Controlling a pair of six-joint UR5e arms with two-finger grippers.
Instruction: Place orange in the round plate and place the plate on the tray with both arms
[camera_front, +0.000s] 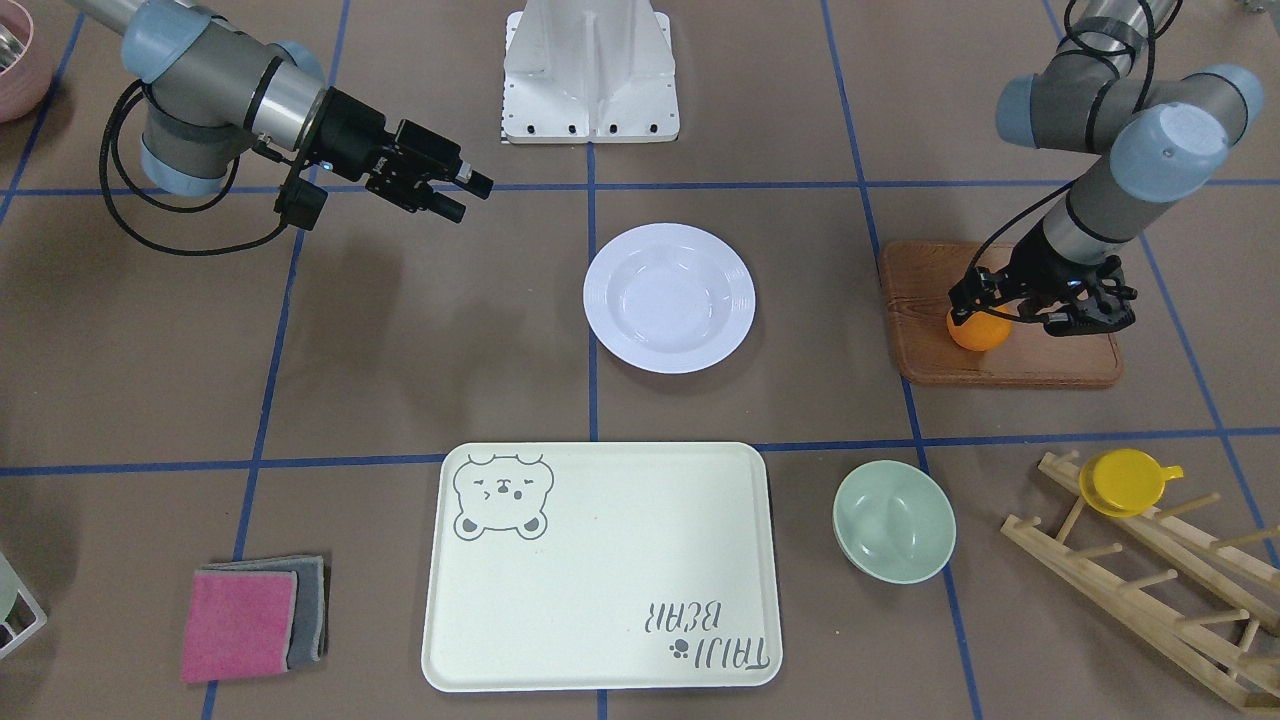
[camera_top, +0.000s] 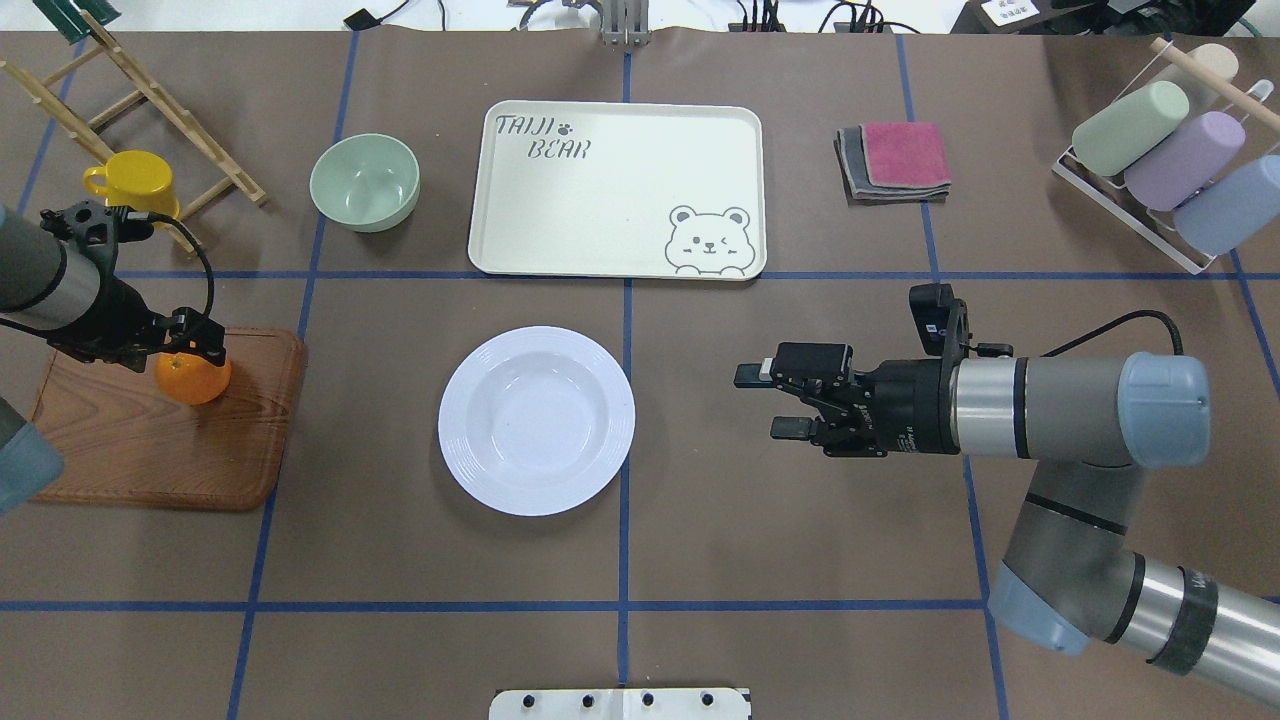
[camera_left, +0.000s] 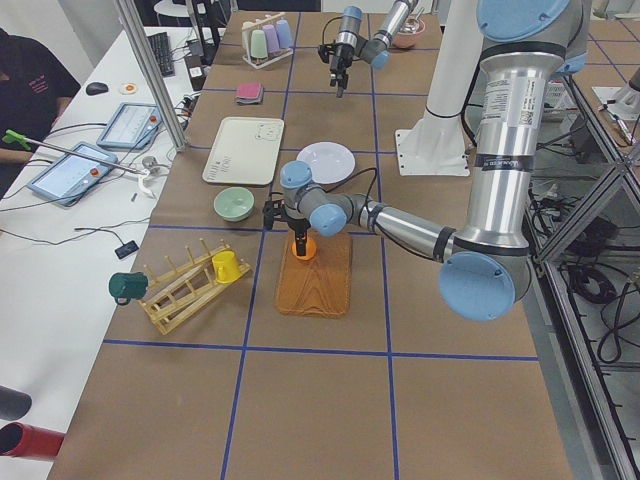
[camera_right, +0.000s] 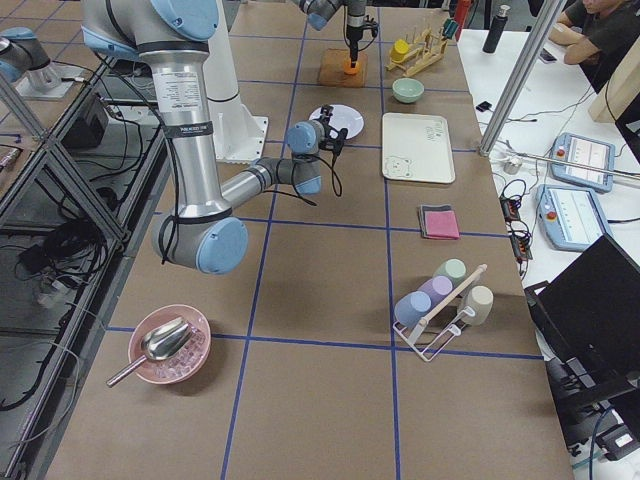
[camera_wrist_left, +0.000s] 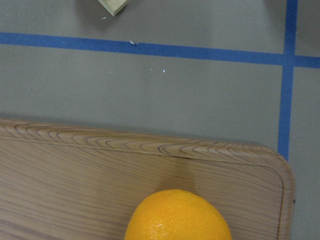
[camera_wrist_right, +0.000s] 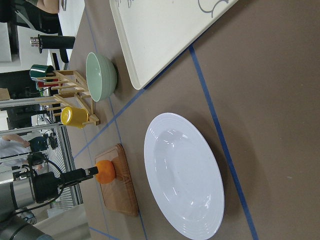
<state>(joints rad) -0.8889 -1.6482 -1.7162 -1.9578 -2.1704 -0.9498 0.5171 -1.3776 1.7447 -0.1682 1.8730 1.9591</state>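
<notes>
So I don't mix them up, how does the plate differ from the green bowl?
The round plate is white, wide and shallow with a ridged rim; the green bowl is smaller and deeper. The plate sits mid-table, the bowl beside the tray. Both are round and empty.

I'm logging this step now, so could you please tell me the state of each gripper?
Left gripper: down at the orange; whether it grips cannot be told.
Right gripper: jaws open, holding nothing.

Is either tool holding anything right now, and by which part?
Right tool: open, holding nothing. Left tool sits over the top of the orange on the wooden board; whether it actually grips it cannot be told.
</notes>
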